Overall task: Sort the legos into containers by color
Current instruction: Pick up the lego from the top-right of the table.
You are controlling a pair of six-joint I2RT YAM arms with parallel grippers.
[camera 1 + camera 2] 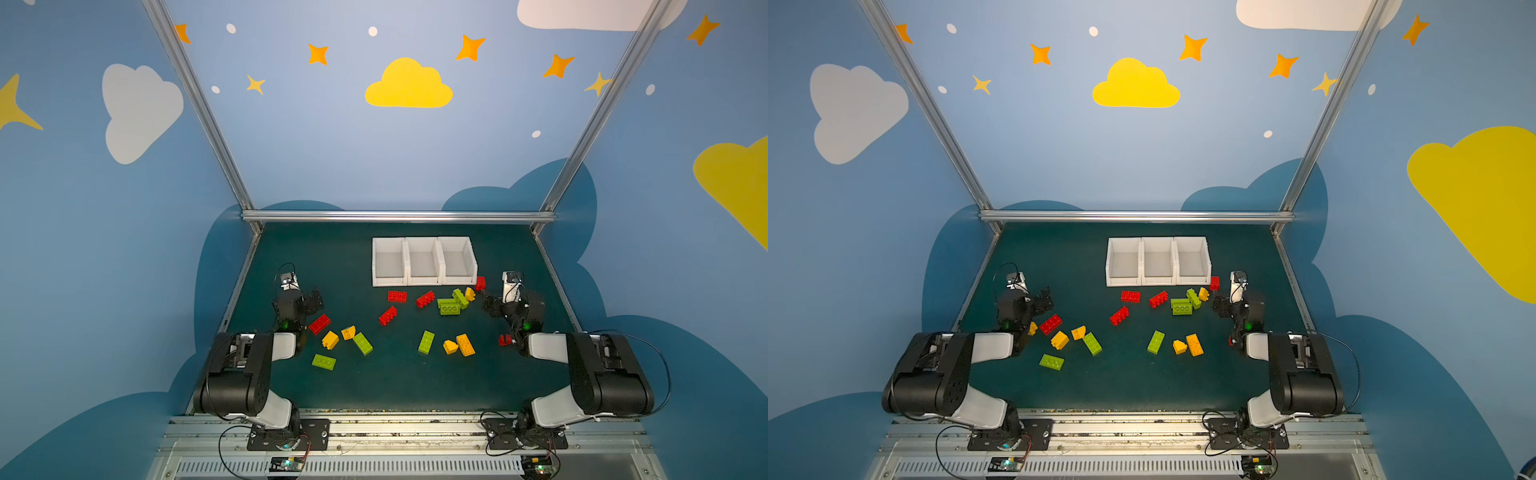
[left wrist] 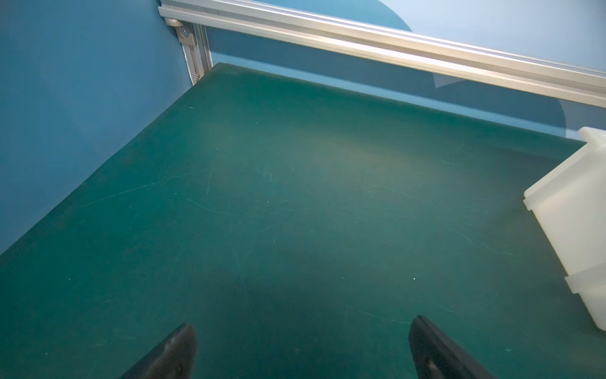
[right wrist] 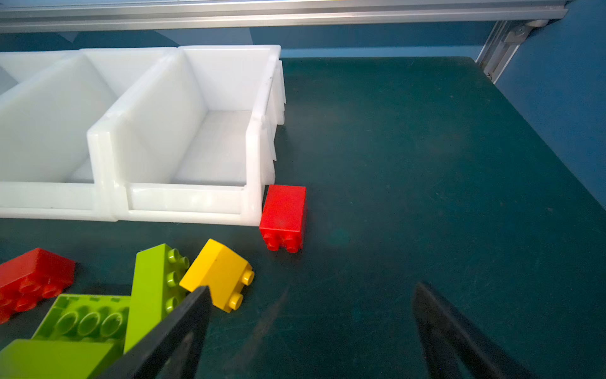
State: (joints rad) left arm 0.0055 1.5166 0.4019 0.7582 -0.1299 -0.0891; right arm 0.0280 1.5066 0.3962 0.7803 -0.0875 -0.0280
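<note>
The right jaws are standing wide apart with nothing between them, hovering over bare dark green worktop (image 3: 426, 164). A yellow sloped plastic brick (image 3: 218, 274) is lying just beside the tip of one jaw. A lime green long brick (image 3: 151, 288) is touching it, next to a second lime green brick (image 3: 88, 318) that is showing its hollow underside. Farther out, a red square brick (image 3: 283, 216) is lying on its side just beside the front corner of the end bin in a row of three white plastic bins (image 3: 183, 201).

The left jaws are also gaping wide. The left wrist view is showing only scratched worktop and one bin's outer wall (image 2: 570, 213).

In both top views the remaining bricks are lying scattered on the worktop in front of the bins. A red long brick (image 1: 319, 323) is sitting nearest the left arm (image 1: 291, 307). A small red piece (image 1: 504, 340) is peeking out beside the right arm (image 1: 528, 309). A top view is showing a small yellow piece (image 1: 1032, 328) against the left arm.
</note>
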